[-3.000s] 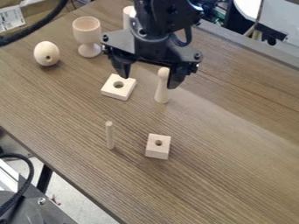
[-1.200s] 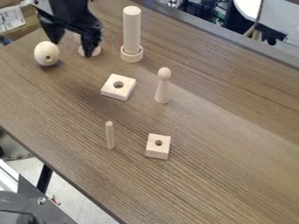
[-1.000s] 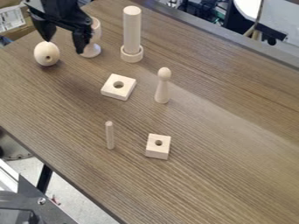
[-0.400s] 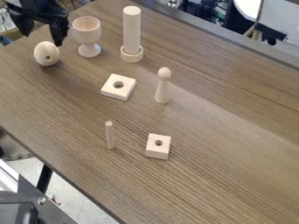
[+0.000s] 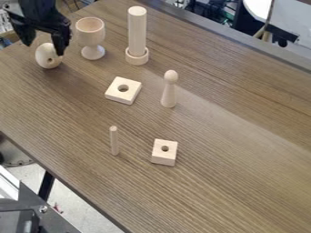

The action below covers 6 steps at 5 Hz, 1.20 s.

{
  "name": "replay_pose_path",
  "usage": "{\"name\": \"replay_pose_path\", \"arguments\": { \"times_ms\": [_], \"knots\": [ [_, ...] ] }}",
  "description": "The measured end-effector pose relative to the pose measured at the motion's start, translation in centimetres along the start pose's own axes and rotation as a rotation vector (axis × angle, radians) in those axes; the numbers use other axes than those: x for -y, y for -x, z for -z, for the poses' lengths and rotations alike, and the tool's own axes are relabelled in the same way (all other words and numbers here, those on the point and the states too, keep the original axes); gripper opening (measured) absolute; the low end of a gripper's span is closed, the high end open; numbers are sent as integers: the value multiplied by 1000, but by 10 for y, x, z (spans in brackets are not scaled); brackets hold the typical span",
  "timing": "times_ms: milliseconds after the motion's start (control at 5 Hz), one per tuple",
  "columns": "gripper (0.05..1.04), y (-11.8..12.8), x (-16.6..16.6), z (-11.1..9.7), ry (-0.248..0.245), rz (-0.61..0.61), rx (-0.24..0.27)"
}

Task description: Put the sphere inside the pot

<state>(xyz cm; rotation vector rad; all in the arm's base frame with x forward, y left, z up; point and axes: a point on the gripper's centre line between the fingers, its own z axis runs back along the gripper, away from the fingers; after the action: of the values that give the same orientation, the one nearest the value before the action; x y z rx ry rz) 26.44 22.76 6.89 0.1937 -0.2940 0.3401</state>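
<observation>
1. No text, label, brand, number or sign can be read beside the pincer (image 5: pixel 43 49).
2. Nor can any be read on the wooden tabletop (image 5: pixel 237 150) that stretches out from the pincer.

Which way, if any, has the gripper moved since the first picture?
Yes: the gripper has moved toward the view's upper left, away from the flat holed block, to the sphere.
</observation>
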Motion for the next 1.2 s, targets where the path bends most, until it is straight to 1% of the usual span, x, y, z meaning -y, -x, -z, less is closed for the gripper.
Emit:
{"name": "replay_pose_path", "arguments": {
  "times_ms": [200, 400, 600, 800, 1000, 1200],
  "knots": [
    [955, 1, 2, 11, -2, 0, -21],
    [721, 2, 0, 19, -21, -9, -36],
    [716, 0, -2, 21, -44, -8, -33],
    [716, -1, 2, 22, -49, 5, -35],
    [716, 3, 10, 13, -50, 9, -51],
    [716, -14, 16, -21, -82, 46, 35]
  ]
}}
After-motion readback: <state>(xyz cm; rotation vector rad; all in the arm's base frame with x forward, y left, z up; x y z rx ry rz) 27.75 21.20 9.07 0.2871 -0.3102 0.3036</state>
